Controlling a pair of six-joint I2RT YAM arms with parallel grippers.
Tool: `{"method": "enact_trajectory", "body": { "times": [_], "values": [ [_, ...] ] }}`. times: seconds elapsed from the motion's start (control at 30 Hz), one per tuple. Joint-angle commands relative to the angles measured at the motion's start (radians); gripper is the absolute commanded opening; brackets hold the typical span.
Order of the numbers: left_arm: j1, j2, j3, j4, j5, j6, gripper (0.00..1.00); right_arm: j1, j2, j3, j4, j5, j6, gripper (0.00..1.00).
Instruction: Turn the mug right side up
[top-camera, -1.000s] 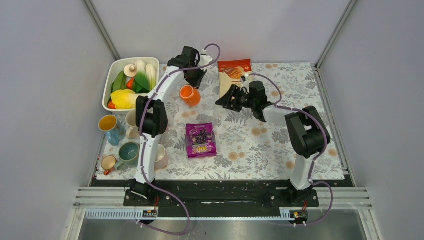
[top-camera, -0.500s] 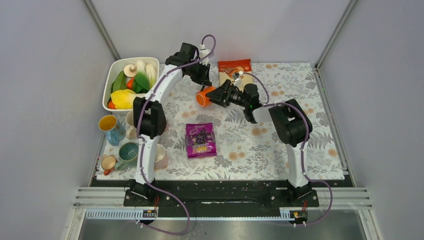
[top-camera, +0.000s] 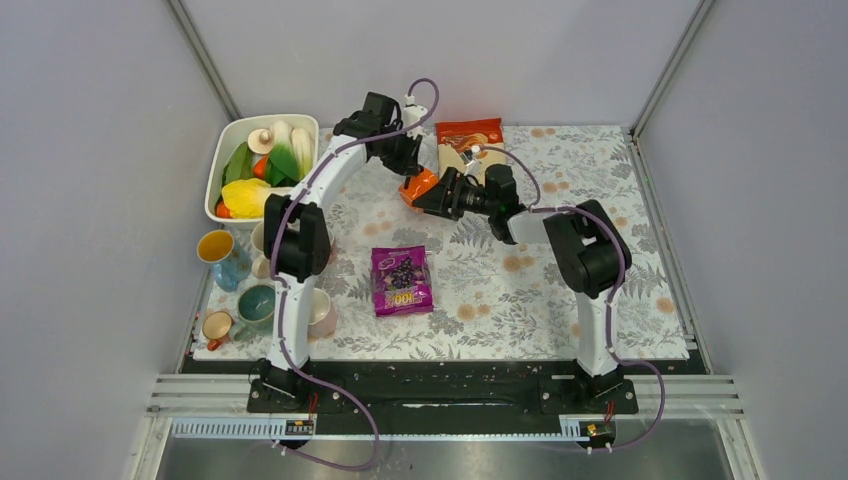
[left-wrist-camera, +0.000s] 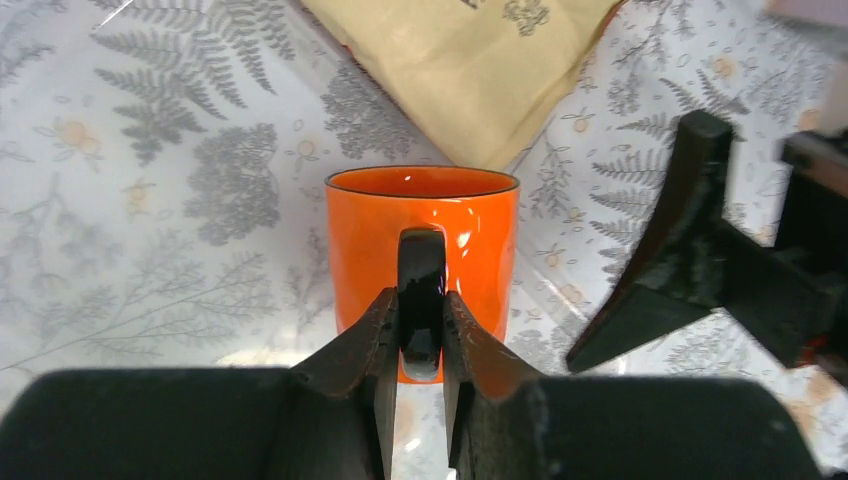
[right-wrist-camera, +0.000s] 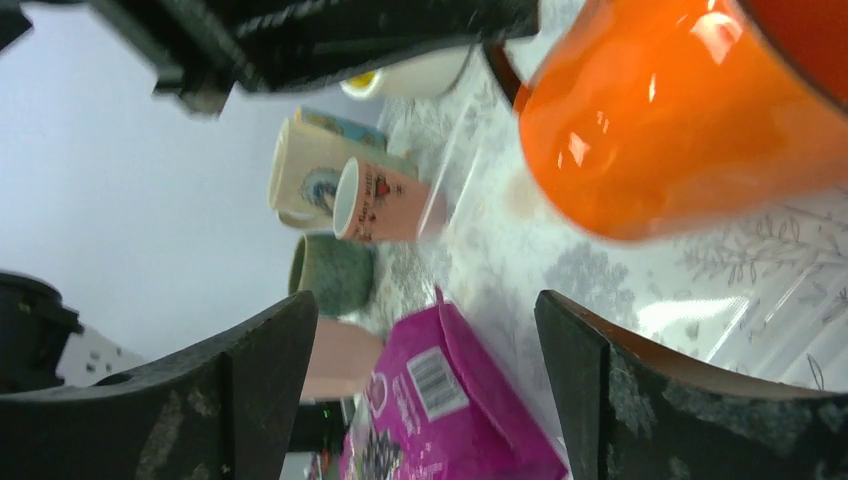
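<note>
The left claw (left-wrist-camera: 421, 335) pinches the handle (left-wrist-camera: 421, 270) of the orange mug (left-wrist-camera: 470, 235), which seems tilted, partway turned. The right claw (right-wrist-camera: 425, 310) hangs open alongside. Standing it upright remains.

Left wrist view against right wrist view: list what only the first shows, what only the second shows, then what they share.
Only the left wrist: a tan paper pouch beyond the glossy orange mug. Only the right wrist: a magenta snack packet and ceramic cups further off. Both: the left gripper shut on the mug's black handle, the open right gripper, the mug and the fern-printed tablecloth.
</note>
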Motion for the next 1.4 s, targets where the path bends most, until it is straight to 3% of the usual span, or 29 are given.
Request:
{"method": "enact_trajectory", "body": {
  "times": [0.0, 0.17, 0.33, 0.47, 0.6, 0.77, 0.9, 1.0, 1.1, 1.17, 1.23, 1.27, 1.3, 1.37],
  "values": [
    [0.005, -0.069, -0.007, 0.07, -0.019, 0.09, 0.0, -0.039, -0.137, 0.083, -0.259, -0.152, -0.356, 0.89],
    [0.008, -0.105, -0.059, 0.053, 0.047, 0.197, 0.0, -0.081, -0.17, 0.16, -0.552, -0.103, -0.689, 0.89],
    [0.011, -0.121, -0.068, 0.025, 0.123, 0.254, 0.0, -0.087, -0.067, 0.282, -0.595, -0.088, -0.717, 0.89],
    [0.012, -0.133, -0.041, -0.012, 0.149, 0.272, 0.0, -0.087, -0.006, 0.311, -0.543, -0.083, -0.621, 0.88],
    [0.01, -0.149, -0.022, -0.05, 0.172, 0.286, 0.0, -0.088, 0.019, 0.234, -0.319, -0.101, -0.465, 0.88],
    [0.01, -0.16, -0.005, -0.072, 0.186, 0.282, 0.0, -0.086, 0.081, 0.229, -0.164, -0.155, -0.253, 0.84],
    [0.007, -0.163, 0.021, -0.073, 0.211, 0.264, 0.0, -0.072, 0.141, 0.219, 0.083, -0.215, -0.074, 0.82],
    [0.002, -0.156, 0.04, -0.08, 0.217, 0.26, 0.0, -0.046, 0.181, 0.254, 0.093, -0.25, -0.036, 0.79],
    [0.007, -0.153, 0.058, -0.077, 0.226, 0.237, 0.0, -0.022, 0.2, 0.253, 0.19, -0.313, 0.028, 0.63],
    [0.016, -0.154, 0.062, -0.063, 0.233, 0.213, 0.0, -0.016, 0.202, 0.224, 0.348, -0.348, 0.11, 0.42],
    [0.023, -0.154, 0.065, -0.059, 0.227, 0.206, 0.0, -0.016, 0.197, 0.19, 0.483, -0.356, 0.173, 0.15],
    [0.026, -0.156, 0.06, -0.061, 0.226, 0.206, 0.0, -0.016, 0.188, 0.177, 0.507, -0.354, 0.17, 0.07],
    [0.027, -0.159, 0.053, -0.065, 0.224, 0.208, 0.0, -0.016, 0.172, 0.16, 0.504, -0.346, 0.149, 0.02],
    [0.034, -0.168, 0.039, -0.085, 0.216, 0.219, 0.0, -0.016, 0.098, 0.114, 0.423, -0.319, 0.033, 0.0]
  ]
}}
